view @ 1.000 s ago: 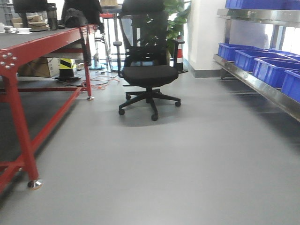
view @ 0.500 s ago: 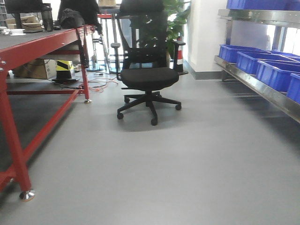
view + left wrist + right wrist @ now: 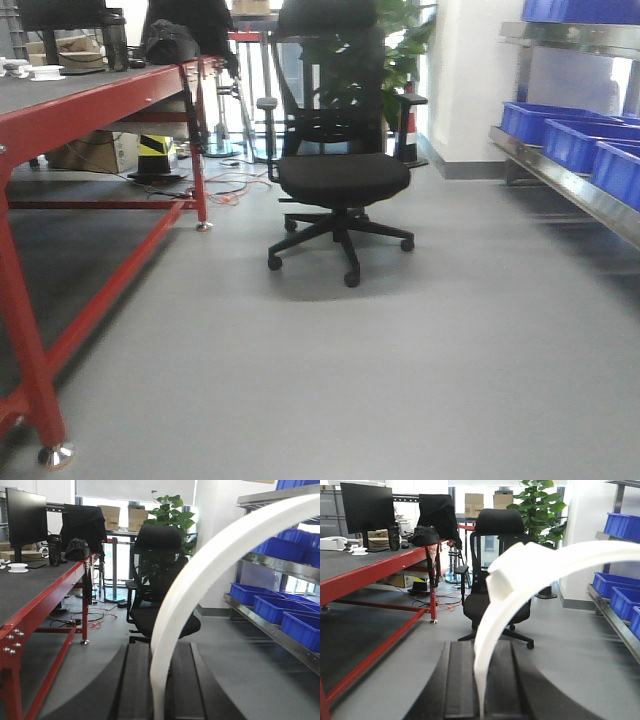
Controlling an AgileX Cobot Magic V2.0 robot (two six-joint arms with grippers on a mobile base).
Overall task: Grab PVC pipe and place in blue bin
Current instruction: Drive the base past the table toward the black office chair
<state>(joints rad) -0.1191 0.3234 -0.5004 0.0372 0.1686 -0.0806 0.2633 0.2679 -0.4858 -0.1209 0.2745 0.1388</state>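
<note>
As left gripper and right gripper each clamp a curved PVC pipe, you may snag one on the chair, centre frame, approaching the blue bin

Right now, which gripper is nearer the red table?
Left. Each holds PVC pipe, but the left gripper sits close beside the red table edge; the right gripper looks farther out, off to the table's right.

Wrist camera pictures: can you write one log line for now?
left gripper: curved PVC pipe between jaws | right gripper: PVC pipe with fitting between jaws | blue bins: at right | office chair: ahead
</note>
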